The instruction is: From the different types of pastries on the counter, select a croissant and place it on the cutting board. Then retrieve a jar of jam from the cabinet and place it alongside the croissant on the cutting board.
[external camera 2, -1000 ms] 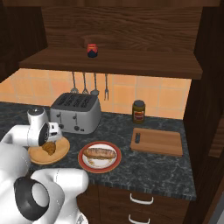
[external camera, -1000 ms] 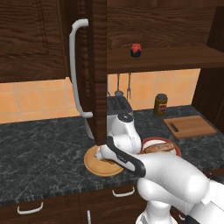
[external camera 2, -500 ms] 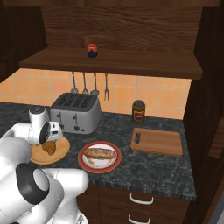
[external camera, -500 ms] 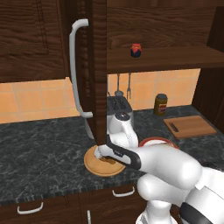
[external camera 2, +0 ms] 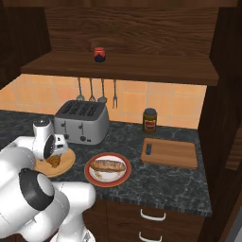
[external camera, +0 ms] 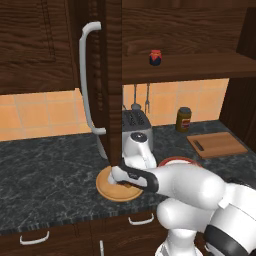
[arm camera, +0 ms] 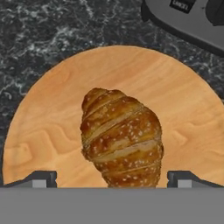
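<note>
Two dark fingertips (arm camera: 40, 178) stand spread wide at the lower corners of the hand view, and the croissant (arm camera: 121, 138) lies between them at frame centre, untouched. The gripper (arm camera: 111, 181) is open and holds nothing. The croissant rests on a round wooden disc (arm camera: 52, 113), which sits on the dark marbled bench (arm camera: 48, 30).

In the right base view, from left to right: the gripper (external camera 2: 56, 152) hangs just above the croissant (external camera 2: 53, 162) on the disc (external camera 2: 66, 163) at left centre; a grey toaster (external camera 2: 81, 122) stands behind it; a red-rimmed plate (external camera 2: 108, 178) carries the long bread roll (external camera 2: 109, 165); an olive-brown bottle (external camera 2: 150, 120) stands near the back wall; the cutting board (external camera 2: 170, 153) lies at right centre. The jar of jam (external camera 2: 99, 54) stands on the cabinet (external camera 2: 142, 28) shelf, upper centre.
</note>
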